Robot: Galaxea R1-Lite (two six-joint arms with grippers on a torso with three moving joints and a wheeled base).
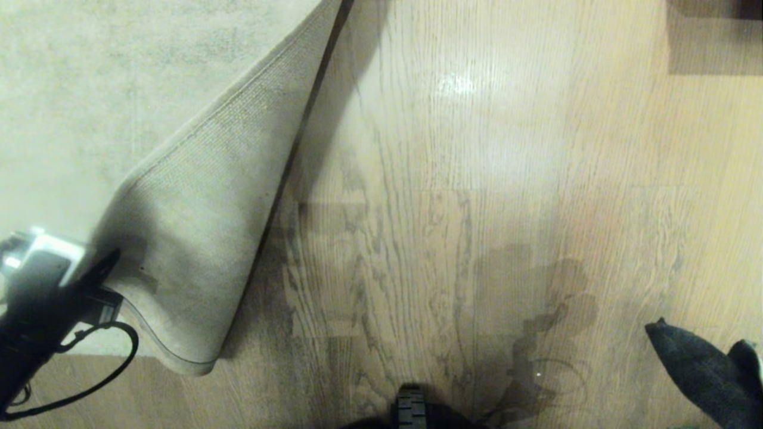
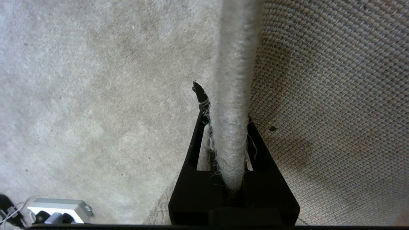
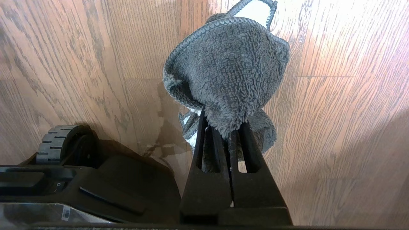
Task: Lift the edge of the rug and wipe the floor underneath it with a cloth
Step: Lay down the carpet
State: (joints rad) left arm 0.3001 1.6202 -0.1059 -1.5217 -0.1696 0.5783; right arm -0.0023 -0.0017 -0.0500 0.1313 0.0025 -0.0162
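Head view: at eight o'clock our left gripper (image 1: 110,268) pinches the rug edge (image 1: 179,351), folded back off the floor (image 1: 453,238). Our right gripper (image 3: 223,127) clamps the cloth (image 3: 227,80) at four o'clock — the heavy rug could slip free and flop onto our wiping arm.

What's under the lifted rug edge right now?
Under the lifted rug edge, bare wood floor shows beside the fold, shadowed. Floor directly beneath the folded flap stays hidden.

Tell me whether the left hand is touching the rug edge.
Touching. The left wrist view shows the left hand shut on the rug edge, fingers pressed against both faces of the border.
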